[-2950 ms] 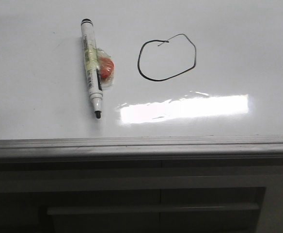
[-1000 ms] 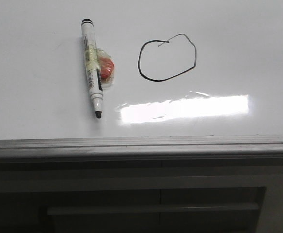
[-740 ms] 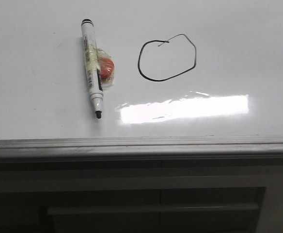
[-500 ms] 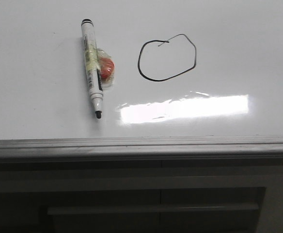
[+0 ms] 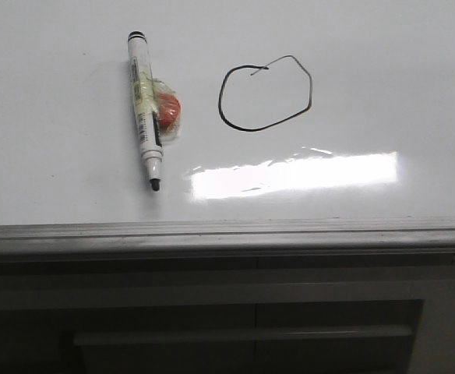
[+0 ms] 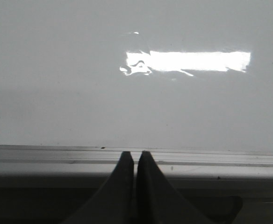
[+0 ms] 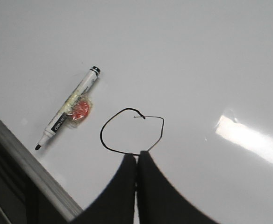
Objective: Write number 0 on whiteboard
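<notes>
The number 0 point(image 5: 265, 92) is drawn as a thin black lopsided loop on the whiteboard point(image 5: 368, 47), and it also shows in the right wrist view as the number 0 point(image 7: 132, 130). An uncapped white marker point(image 5: 144, 109) with an orange lump taped to it lies left of the loop, tip toward the board's near edge. In the right wrist view the marker point(image 7: 68, 107) lies apart from my right gripper point(image 7: 136, 155), which is shut and empty above the board near the loop. My left gripper point(image 6: 135, 153) is shut and empty over the grey edge strip point(image 6: 220, 158). Neither gripper appears in the front view.
A bright rectangular glare point(image 5: 294, 174) lies on the board near its front edge. Below the grey edge strip point(image 5: 227, 234) is a dark grey panel with a long bar handle point(image 5: 243, 335).
The whole front view has shifted slightly to the left; the marker and the loop keep their places relative to each other.
</notes>
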Available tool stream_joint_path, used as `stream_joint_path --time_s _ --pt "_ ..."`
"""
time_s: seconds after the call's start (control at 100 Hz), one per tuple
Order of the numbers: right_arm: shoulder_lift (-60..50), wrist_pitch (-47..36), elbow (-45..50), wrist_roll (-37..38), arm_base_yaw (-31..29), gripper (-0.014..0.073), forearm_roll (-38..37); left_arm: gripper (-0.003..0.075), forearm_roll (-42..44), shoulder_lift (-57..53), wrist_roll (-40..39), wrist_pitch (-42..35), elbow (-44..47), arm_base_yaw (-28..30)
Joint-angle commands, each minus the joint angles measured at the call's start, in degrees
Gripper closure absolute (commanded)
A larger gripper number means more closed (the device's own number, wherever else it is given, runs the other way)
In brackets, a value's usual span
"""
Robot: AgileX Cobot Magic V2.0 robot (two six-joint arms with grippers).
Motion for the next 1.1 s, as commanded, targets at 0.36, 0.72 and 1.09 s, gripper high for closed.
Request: stream_joint_path --time_s 0.36,0.72,1.09 --pt "-14.1 -10.2 22.5 -2.5 -13.6 0.0641 11.2 0.074 -0.6 -1.6 -0.1 -1.8 1.8 0.1" --pt "-29.5 2.9 26.8 -2.5 -20.7 0.0641 13.5 0.074 -0.6 -1.6 -0.1 -1.8 1.8 0.1" --pt "-33.0 10.0 26.8 -2.5 -20.7 0.0641 13.3 0.074 -0.6 -1.6 -0.1 -1.8 1.8 0.1"
